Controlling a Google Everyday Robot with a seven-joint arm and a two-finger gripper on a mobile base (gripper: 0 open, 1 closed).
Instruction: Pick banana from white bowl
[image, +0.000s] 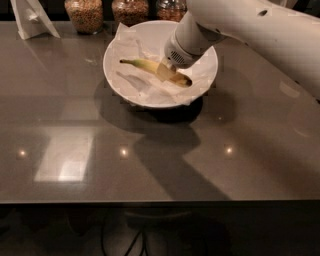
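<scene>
Banana (142, 64) is held just above white bowl's lining, long axis left-right, stem end left, dark tip right. My gripper (165, 71) sits low over its right half, reaching in from far right. It's clamped on it.

The white bowl (125, 95) sits on the desk (150, 165), toward its back and a little right of centre. Just above the bowl's paper lining (132, 45), the banana (145, 65) hangs crosswise, stem end to the left. My claw (166, 71) reaches in from the right, down at the banana's right half. Behind the bowl stand three jars of grains (82, 12) in a row. A folded card (32, 20) stands at the back left.
</scene>
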